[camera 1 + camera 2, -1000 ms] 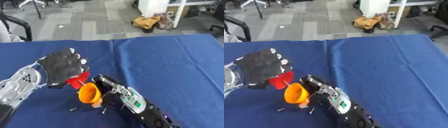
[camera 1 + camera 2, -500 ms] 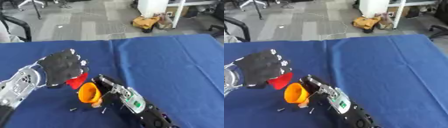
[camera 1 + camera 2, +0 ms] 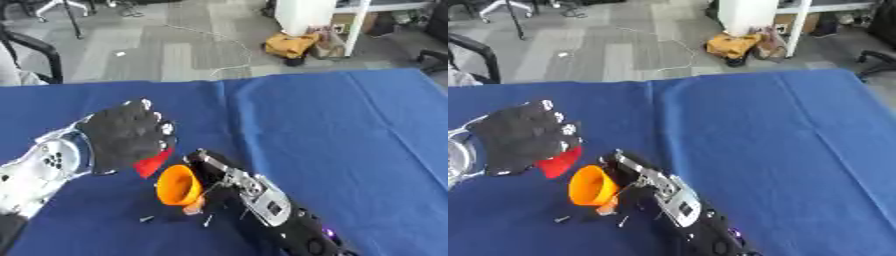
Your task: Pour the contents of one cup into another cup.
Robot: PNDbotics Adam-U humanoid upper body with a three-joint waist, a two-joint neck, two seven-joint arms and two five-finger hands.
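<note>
My left hand (image 3: 127, 136) is curled round a red cup (image 3: 153, 162), of which only the lower rim shows below the black glove. The red cup is tipped toward an orange cup (image 3: 178, 184). My right hand (image 3: 214, 170) holds the orange cup from the right side, its mouth tilted to face left and toward me. The two cups nearly touch above the blue tablecloth (image 3: 350, 130). A few small dark and pale bits (image 3: 207, 220) lie on the cloth just below the orange cup.
The blue cloth stretches wide to the right and far side. Beyond the table's far edge is grey floor with a yellow bag (image 3: 289, 46), a white cabinet (image 3: 306, 15) and a chair (image 3: 31, 45) at the left.
Both hands and both cups hold nearly the same pose; the red cup has tipped slightly more toward the orange cup.
</note>
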